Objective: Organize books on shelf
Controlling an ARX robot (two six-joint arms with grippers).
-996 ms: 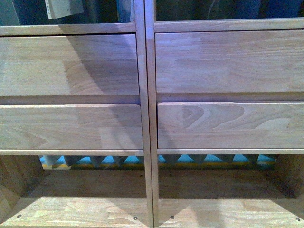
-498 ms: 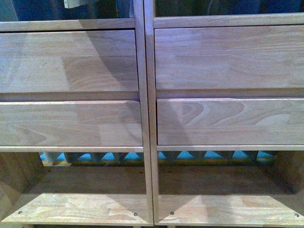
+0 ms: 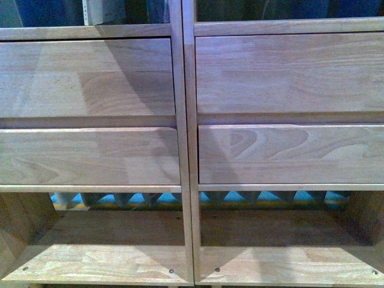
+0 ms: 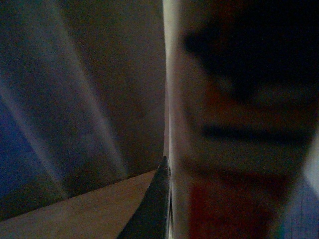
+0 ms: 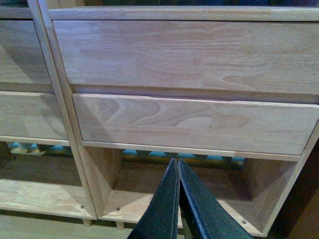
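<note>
The shelf [image 3: 187, 120] fills the front view: light wood, two bays, each with two plain drawer fronts above an open bottom compartment. My left gripper [image 4: 167, 167] is shut on the book [image 4: 234, 149], which fills half the left wrist view, blurred, whitish with dark print and a red patch. One dark finger [image 4: 152, 214] lies against its edge. A pale strip [image 3: 91, 11] at the front view's top left may be the book. My right gripper [image 5: 178, 167] is shut and empty, in front of the right bay's bottom compartment [image 5: 189, 199]. Neither gripper shows in the front view.
A wooden board [image 4: 75, 214] and a dark back wall lie beside the book in the left wrist view. Blue and yellow floor matting [image 3: 138, 199] shows behind the bottom compartments. The shelf's short peg legs [image 5: 87, 221] stand on a wooden floor.
The white book at the front view's top left has come down to the shelf board. The shelf has shifted slightly upward in the front view.
</note>
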